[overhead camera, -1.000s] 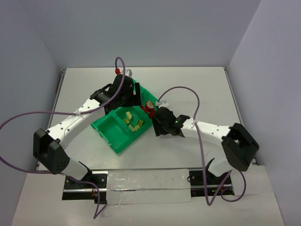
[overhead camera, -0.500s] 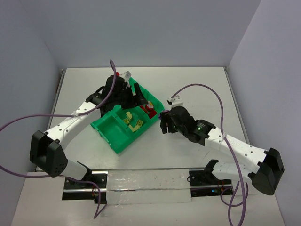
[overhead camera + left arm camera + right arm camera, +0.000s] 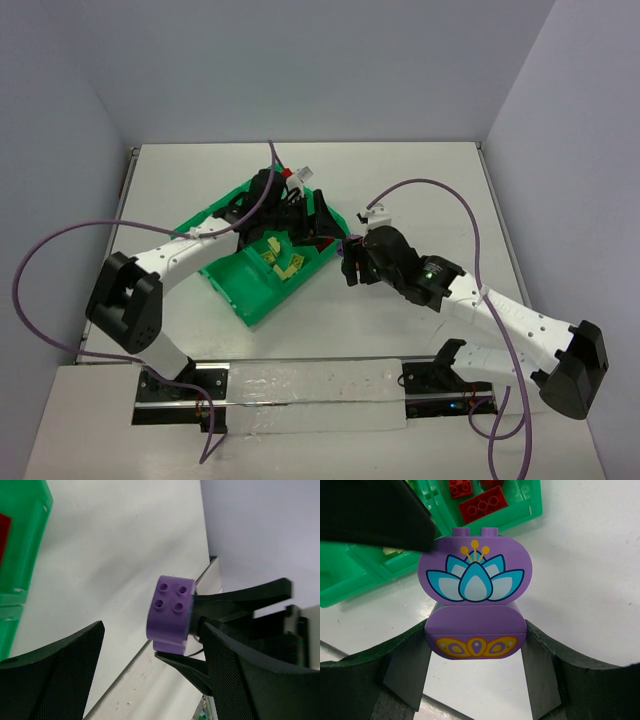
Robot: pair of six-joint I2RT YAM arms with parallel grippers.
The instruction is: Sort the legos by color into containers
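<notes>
**Purple lego clamped in the right gripper, left gripper open in front of it**

The right gripper (image 3: 476, 652) is clamped on a purple lego (image 3: 475, 580); its two fingers press the sides of the lower rounded piece, which has a yellow ornament; the upper piece, printed with a blue and white lotus, stands out past the fingertips with its studs pointing away from the wrist.

The left gripper (image 3: 152, 635) faces it with its jaws wide apart and nothing between the pads; the purple lego sits just beyond that gap, and no contact with either pad can be seen.

The green tray (image 3: 245, 290) lies just past the right gripper's fingertips, so the held lego is outside it, over the white table (image 3: 400, 180); red legos (image 3: 482, 502) lie in the compartment nearest those fingertips; pale yellow-green legos (image 3: 280, 258) lie in the next compartment, beneath the left arm.
</notes>
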